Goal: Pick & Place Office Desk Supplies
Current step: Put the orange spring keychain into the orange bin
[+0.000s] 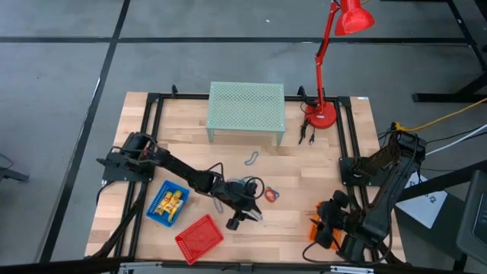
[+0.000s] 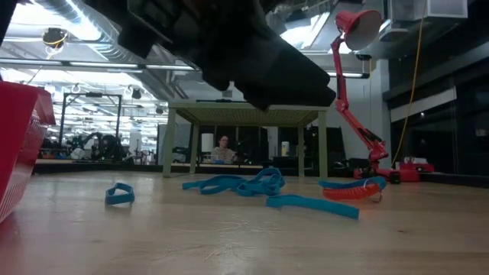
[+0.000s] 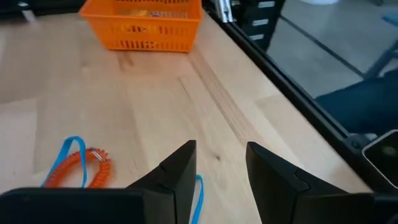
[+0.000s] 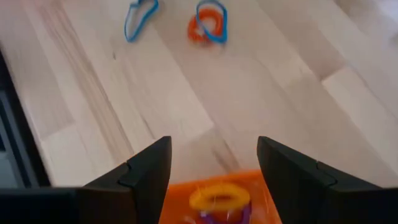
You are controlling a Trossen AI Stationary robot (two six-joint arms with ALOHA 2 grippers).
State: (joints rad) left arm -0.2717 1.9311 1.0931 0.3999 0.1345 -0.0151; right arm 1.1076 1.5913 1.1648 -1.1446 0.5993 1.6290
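A pale wooden table (image 1: 304, 186) with light and darker planks sits in a black frame. On it stands a mint-green perforated riser (image 1: 246, 106) and a bright red desk lamp (image 1: 332, 68). A blue basket (image 1: 156, 211) holds yellow pieces (image 1: 172, 202); beside it lies a red mesh basket (image 1: 199, 237). An orange mesh basket (image 3: 146, 26) holds a yellow ring (image 4: 219, 199) and a purple one (image 4: 224, 215). Blue loops (image 2: 237, 185) and an orange coiled ring (image 3: 93, 168) lie on the wood. Both robot arms are black.
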